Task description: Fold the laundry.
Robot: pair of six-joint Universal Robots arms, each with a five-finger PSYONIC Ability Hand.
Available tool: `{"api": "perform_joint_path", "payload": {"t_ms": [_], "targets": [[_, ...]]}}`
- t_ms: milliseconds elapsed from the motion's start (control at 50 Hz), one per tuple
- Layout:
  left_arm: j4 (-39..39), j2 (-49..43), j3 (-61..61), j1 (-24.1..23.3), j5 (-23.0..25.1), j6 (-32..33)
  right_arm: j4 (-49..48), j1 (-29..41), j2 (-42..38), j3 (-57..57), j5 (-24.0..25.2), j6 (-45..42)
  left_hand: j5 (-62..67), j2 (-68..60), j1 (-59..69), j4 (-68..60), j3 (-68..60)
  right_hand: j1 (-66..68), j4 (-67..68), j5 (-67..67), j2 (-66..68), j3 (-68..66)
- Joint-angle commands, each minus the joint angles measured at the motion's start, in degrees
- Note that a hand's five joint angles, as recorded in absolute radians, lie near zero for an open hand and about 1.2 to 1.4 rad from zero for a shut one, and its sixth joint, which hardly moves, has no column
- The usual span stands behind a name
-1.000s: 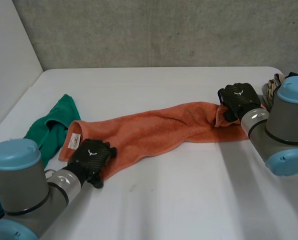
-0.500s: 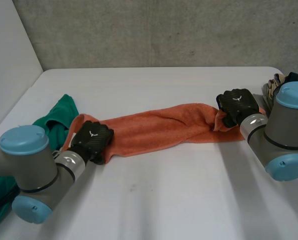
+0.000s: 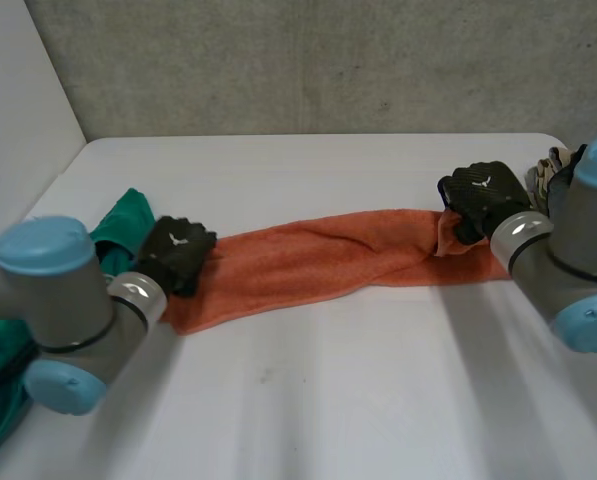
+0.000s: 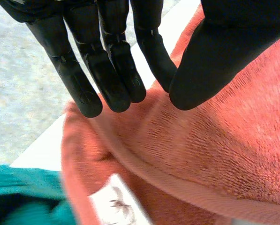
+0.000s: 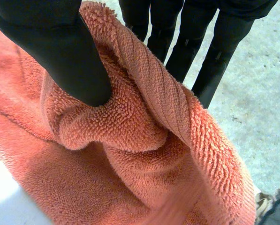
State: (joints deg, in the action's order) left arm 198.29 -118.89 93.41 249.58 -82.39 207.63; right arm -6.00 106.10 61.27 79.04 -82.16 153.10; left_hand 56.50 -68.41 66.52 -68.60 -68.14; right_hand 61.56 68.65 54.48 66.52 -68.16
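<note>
An orange towel [image 3: 318, 260] lies bunched into a long band across the white table [image 3: 358, 400], stretched between both hands. My left hand [image 3: 178, 250] is at the towel's left end. In the left wrist view its fingers [image 4: 107, 70] and thumb pinch the hemmed edge of the towel [image 4: 224, 150], close to a white label [image 4: 116, 201]. My right hand [image 3: 483, 195] holds the right end, slightly raised. In the right wrist view its thumb [image 5: 60, 47] presses a fold of towel [image 5: 130, 140] against the fingers behind it.
A green cloth [image 3: 123, 225] lies crumpled just left of my left hand and runs toward the table's front left; it also sits beside the label [image 4: 22, 197]. A small pile of other clothes [image 3: 550, 170] is at the right edge behind my right arm.
My left hand moved away from me and leftward along the towel's left end and closed on its edge. That end has drawn narrower. The right hand kept its hold, nearly still.
</note>
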Motion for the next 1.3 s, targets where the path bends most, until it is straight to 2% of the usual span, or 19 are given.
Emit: {"api": "perform_joint_path", "payload": {"t_ms": [20, 100, 120, 140, 160, 200, 240, 340, 420, 540, 820, 940, 960, 1040, 1160, 1240, 1300], "targets": [[-9.8, 16.5, 4.2, 2.7, -1.0, -2.4, 19.2, -1.5, 7.1, -3.1, 2.1, -9.0, 13.5, -11.6, 13.5, -11.4, -11.9, 18.4, 11.4, 15.5, 13.5, -11.8], [-11.8, 16.8, 6.1, 2.8, 2.7, -5.1, 24.5, -1.5, 7.6, -3.5, 4.8, -9.0, 12.9, -10.9, 12.8, -10.7, -11.2, 18.4, 11.4, 15.5, 13.5, -11.8], [-11.9, 16.1, 6.6, 2.4, 3.5, -5.5, 24.4, -1.4, 7.5, -3.3, 5.2, -8.7, -0.6, 2.6, -0.7, 2.7, 2.3, 18.4, 11.4, 15.5, 13.5, -11.8], [-12.0, 14.2, 7.4, 1.6, 4.8, -6.1, 23.5, -1.2, 6.9, -2.8, 5.7, -8.1, -27.8, 29.7, -27.8, 29.9, 29.4, 18.4, 11.4, 15.5, 13.5, -11.8], [-11.9, 13.3, 7.6, 1.2, 5.3, -6.2, 22.6, -1.2, 6.5, -2.6, 5.8, -7.6, -36.4, 38.3, -36.4, 38.5, 38.0, 18.4, 11.4, 15.5, 13.5, -11.8], [-10.8, 9.8, 7.7, 0.2, 5.5, -5.9, 19.6, -1.2, 5.4, -1.8, 5.3, -6.4, -45.8, 47.7, -45.8, 47.9, 47.4, 18.4, 11.4, 15.5, 13.5, -11.8], [-9.5, 7.8, 7.3, 0.0, 4.9, -5.6, 18.0, -1.3, 4.7, -1.1, 4.8, -6.0, -47.5, 49.4, -47.6, 49.6, 49.2, 18.4, 11.4, 15.5, 13.5, -11.8], [-4.1, 2.1, 4.7, -0.1, 2.2, -5.2, 14.0, -1.2, 3.1, 1.0, 3.8, -5.9, -43.0, 44.9, -43.0, 45.1, 44.7, 18.4, 11.4, 15.5, 13.5, -11.8], [-2.3, -1.7, 1.8, -0.7, 2.3, -5.1, 12.7, -1.1, 2.4, 1.6, 3.6, -6.3, -38.8, 40.7, -38.8, 40.9, 40.4, 18.4, 11.4, 15.5, 13.5, -11.8], [-2.6, -6.4, -2.3, -2.0, 1.7, -4.3, 12.1, -0.5, 1.1, 1.7, 3.5, -6.4, -38.1, 40.0, -38.1, 40.2, 39.8, 18.4, 11.4, 15.5, 13.5, -11.8], [-1.8, -13.1, -11.2, -2.8, -0.6, -0.9, 11.4, 0.3, -1.4, 2.1, 2.6, -7.6, -26.2, 28.1, -26.2, 28.3, 27.8, 18.4, 11.4, 15.5, 13.5, -11.8], [-1.9, -15.4, -13.9, -2.8, -0.8, -0.3, 10.9, 0.4, -1.9, 2.2, 2.6, -8.3, -14.4, 16.3, -14.4, 16.5, 16.1, 18.4, 11.4, 15.5, 13.5, -11.8], [-1.8, -15.6, -14.2, -2.8, -0.8, -0.3, 10.8, 0.5, -2.0, 2.2, 2.6, -8.4, -8.1, 10.0, -8.1, 10.2, 9.7, 18.4, 11.4, 15.5, 13.5, -11.8], [-1.6, -14.0, -14.3, -2.4, -1.2, -0.6, 10.7, 0.5, -2.0, 2.1, 2.4, -8.7, 13.4, -11.5, 13.4, -11.3, -11.8, 18.4, 11.4, 15.5, 13.5, -11.8], [-2.4, -7.5, -11.8, -2.1, -3.7, -2.0, 11.1, 0.2, -1.3, 1.4, 1.7, -8.7, 13.5, -11.6, 13.5, -11.4, -11.9, 18.4, 11.4, 15.5, 13.5, -11.8], [-4.5, 2.0, -7.5, -1.1, -5.8, -4.2, 13.2, -0.9, 1.9, -0.1, 1.2, -9.3, 13.5, -11.6, 13.5, -11.4, -11.9, 18.4, 11.4, 15.5, 13.5, -11.8], [-7.6, 11.6, -4.6, 0.4, -5.7, -7.1, 17.2, -3.3, 7.7, -2.3, 1.5, -9.8, 13.5, -11.6, 13.5, -11.4, -11.9, 18.4, 11.4, 15.5, 13.5, -11.8]]}}
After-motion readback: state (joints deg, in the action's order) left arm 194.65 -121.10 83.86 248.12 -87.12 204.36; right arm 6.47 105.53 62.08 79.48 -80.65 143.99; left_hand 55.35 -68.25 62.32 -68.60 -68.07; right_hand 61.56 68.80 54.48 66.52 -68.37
